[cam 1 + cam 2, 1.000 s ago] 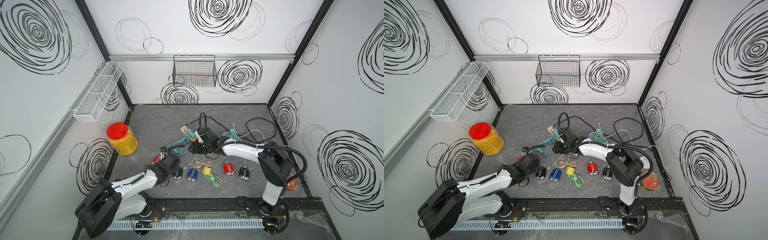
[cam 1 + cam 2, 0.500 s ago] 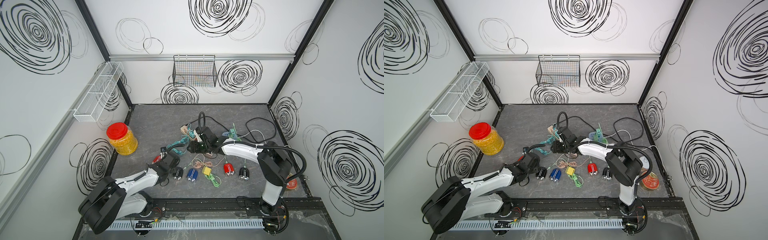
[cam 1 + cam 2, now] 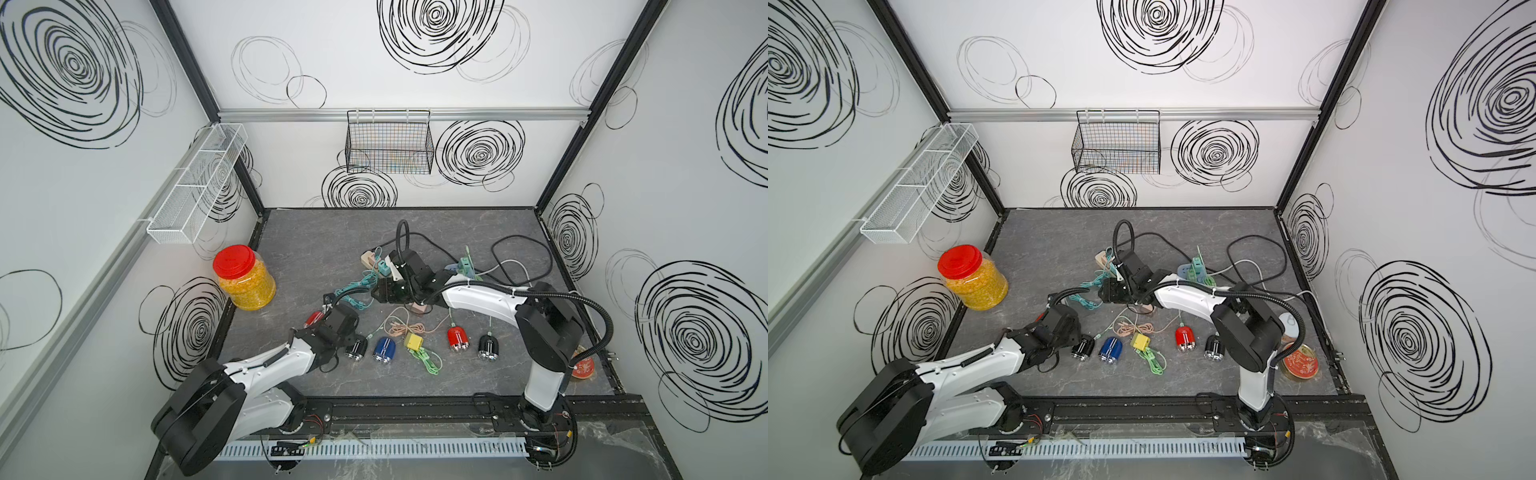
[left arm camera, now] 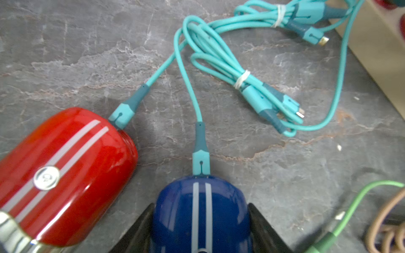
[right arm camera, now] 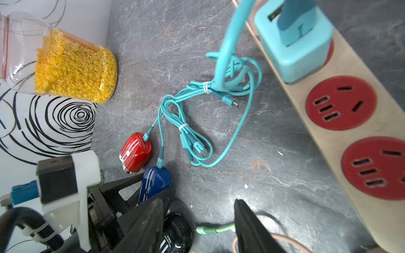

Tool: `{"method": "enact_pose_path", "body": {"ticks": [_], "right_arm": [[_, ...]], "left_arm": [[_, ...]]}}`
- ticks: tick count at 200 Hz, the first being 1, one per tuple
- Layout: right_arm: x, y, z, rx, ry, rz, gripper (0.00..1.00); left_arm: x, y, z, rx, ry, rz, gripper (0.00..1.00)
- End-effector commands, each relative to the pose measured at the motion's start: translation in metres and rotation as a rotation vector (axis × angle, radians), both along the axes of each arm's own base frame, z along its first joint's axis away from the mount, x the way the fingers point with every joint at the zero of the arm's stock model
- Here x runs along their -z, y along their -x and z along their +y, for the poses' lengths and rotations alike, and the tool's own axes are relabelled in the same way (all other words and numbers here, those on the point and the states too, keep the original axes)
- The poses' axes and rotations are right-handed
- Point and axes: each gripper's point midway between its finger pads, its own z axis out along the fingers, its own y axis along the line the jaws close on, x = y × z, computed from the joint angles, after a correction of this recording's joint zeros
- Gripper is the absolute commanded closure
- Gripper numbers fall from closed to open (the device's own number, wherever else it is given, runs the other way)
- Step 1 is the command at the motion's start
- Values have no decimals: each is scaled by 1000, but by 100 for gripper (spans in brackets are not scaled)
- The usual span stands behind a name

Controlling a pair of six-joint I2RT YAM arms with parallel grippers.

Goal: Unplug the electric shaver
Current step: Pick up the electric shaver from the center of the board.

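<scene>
Left end effector [image 4: 199, 207] straddles a dark blue plastic shaver with twin silver stripes [image 4: 200, 195] on the grey stone-look surface [image 4: 87, 54], seen from the left wrist. Its black jaws stand about half open against both flanks, though whether they truly clamp it cannot be told. A teal connector [image 4: 201, 160] sits plugged into the shaver's end. A glossy red shaver [image 4: 65, 170] lies just beside it, carrying a matching teal plug [image 4: 121, 116].

From the right wrist, the right end effector [image 5: 198, 202] hangs open and empty over the surface, well apart from that connector. It is near a beige power strip with round red sockets [image 5: 350, 63], which bears one teal cube charger [image 5: 293, 50]. Done well, the step likely calls for a firm brace on the shaver body. The free end effector should then pinch the connector's rigid housing, not the cord, and draw it straight out along the plug's axis.

In both top views the held shaver is hidden beneath the left arm. Counted there are two red shavers, one second blue shaver [image 3: 384, 349] and two black shavers [image 3: 356, 348], making six with the hidden one. Also there are one yellow cube charger [image 3: 413, 341] and one clear jar of yellow flakes [image 3: 245, 278].
</scene>
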Motion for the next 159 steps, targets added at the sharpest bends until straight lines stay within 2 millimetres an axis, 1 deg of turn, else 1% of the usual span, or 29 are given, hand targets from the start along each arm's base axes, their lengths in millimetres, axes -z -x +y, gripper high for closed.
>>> {"method": "enact_pose_path", "body": {"ticks": [1,24,51,84,131,159], "right_arm": [[-3,-3,10,-6,-23,-6,44],[-5,-3,13,-11,-35,-2,44],[-7,-5,14,-14,-66,14,44],[-13,-9,13,-18,-119,29,44],[-21,-12,21,-42,-207,63,44],[-24,-14,26,-51,-231,71,44]], "left_arm": [[-8,1,-4,19,28,-26,61],[-16,-1,-7,28,51,-50,65],[-19,0,-7,35,65,-64,67],[-23,1,-8,36,100,-92,67],[-34,2,-6,36,127,-143,68],[-34,4,-4,40,149,-154,68]]}}
